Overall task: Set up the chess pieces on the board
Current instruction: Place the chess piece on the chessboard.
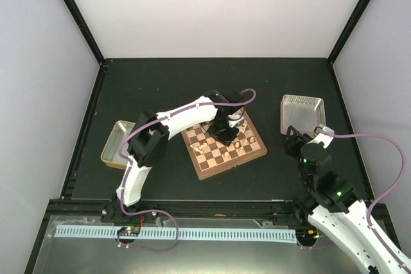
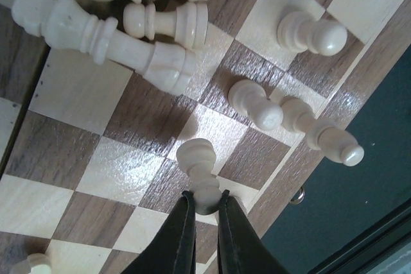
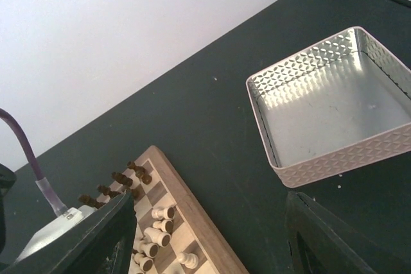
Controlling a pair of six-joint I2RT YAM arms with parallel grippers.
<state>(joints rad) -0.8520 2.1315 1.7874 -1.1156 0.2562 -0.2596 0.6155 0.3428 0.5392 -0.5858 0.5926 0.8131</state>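
Over the middle of the dark worktop (image 1: 160, 81) lies the board (image 1: 218, 158), a flat wooden square with brown and pale squares that shine a little. Cream chess pieces (image 2: 109, 36) are on it. They are smooth and round, with rings cut around them like little posts. Two big ones and a small one near the board's edge look tipped on their sides. Small ones with ball tops are spread over squares close by. Dark chessmen (image 3: 128, 174) stand in a row along one edge of the board. Two metal trays lie on the worktop, a left tray (image 1: 114, 145) and a right tray (image 3: 334, 113). The right tray is silver, with a bumpy pattern on its walls.

The white left arm bends at its elbow and reaches out over the board. The left hand (image 2: 204, 198) points down, and its two black fingers (image 2: 183, 235) are pinching the ball top of one pawn (image 2: 195, 153) on the board. The right arm is held up, off to the side of the board. The right hand (image 3: 209, 216) is spread wide with nothing between its fingers, and it faces the right tray.
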